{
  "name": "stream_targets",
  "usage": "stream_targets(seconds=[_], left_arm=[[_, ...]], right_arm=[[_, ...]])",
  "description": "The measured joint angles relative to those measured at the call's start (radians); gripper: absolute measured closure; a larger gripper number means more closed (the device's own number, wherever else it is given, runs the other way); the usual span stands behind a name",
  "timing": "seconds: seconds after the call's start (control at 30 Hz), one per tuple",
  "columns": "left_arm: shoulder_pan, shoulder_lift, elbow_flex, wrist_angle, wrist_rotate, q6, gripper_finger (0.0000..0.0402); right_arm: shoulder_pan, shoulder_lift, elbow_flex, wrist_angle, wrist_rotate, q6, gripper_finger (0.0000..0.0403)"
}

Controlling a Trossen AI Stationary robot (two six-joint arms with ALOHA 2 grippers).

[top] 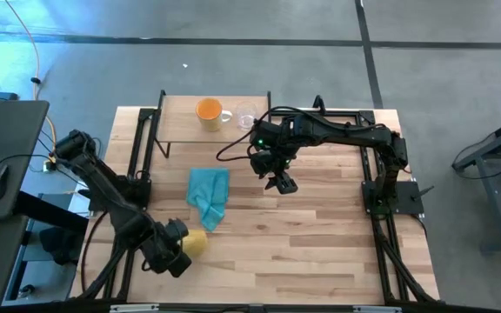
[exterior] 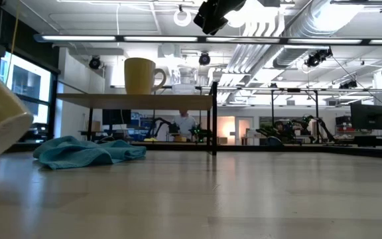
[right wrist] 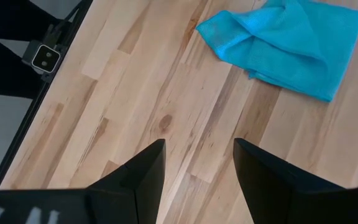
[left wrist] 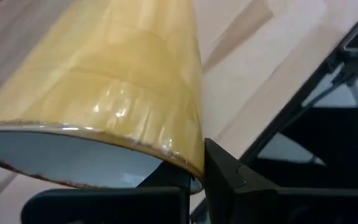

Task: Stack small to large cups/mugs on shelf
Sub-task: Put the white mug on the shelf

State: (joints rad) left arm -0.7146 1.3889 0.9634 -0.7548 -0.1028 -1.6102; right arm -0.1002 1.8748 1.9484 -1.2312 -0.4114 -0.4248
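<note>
Dark fingers of the left gripper [top: 183, 250] are clamped on the rim of the yellow mug [top: 196, 241], one finger [left wrist: 229, 174] outside the wall and the other tucked inside the mouth, down at the near-left corner of the plank tabletop [top: 320, 243]. That mug looks tipped over on its side in the low view, mouth pointing back toward the gripper. Just past it, toward the middle of the table, sits a crumpled teal cloth [top: 209, 196]. Right gripper [top: 281, 181] hangs above the table centre with its two fingers spread wide and nothing between them, just bare planks and the cloth showing in its wrist view. Up on the shelf [top: 181, 130] at the far side, the orange mug [top: 210, 112] stands upright with its handle pointing right, and the small clear glass cup [top: 246, 116] stands right beside it, kinda hard to make out against the wood. Both are well apart from the yellow mug
</note>
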Motion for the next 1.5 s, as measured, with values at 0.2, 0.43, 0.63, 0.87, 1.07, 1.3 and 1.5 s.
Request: stream_targets(seconds=[0.2, 0.43, 0.63, 0.87, 1.07, 1.3, 1.5], left_arm=[[0.090, -0.043, 0.000, -0.016, 0.164, 0.091, 0.0395], [0.187, -0.070, 0.001, -0.056, 0.307, 0.139, 0.0396], [0.220, -0.071, 0.066, -0.200, 0.315, 0.171, 0.0396], [0.238, -0.071, 0.150, -0.354, 0.294, 0.212, 0.0396], [0.245, -0.066, 0.152, -0.398, 0.389, 0.226, 0.0396], [0.245, -0.025, 0.152, -0.433, 0.462, 0.261, 0.0396], [0.245, 0.043, 0.152, -0.459, 0.502, 0.319, 0.0396]], right_arm=[[0.000, 0.000, 0.000, 0.002, 0.000, 0.006, 0.0222], [0.000, 0.000, 0.000, 0.005, 0.000, 0.008, 0.0222], [0.000, 0.000, 0.000, 0.005, 0.000, 0.008, 0.0222], [0.000, 0.000, 0.000, 0.019, -0.003, 0.008, 0.0222], [0.000, 0.000, 0.000, 0.024, -0.008, 0.008, 0.0222], [0.001, 0.000, 0.000, 0.034, -0.008, 0.032, 0.0222], [0.009, 0.000, 0.000, 0.045, -0.011, 0.047, 0.0222]])
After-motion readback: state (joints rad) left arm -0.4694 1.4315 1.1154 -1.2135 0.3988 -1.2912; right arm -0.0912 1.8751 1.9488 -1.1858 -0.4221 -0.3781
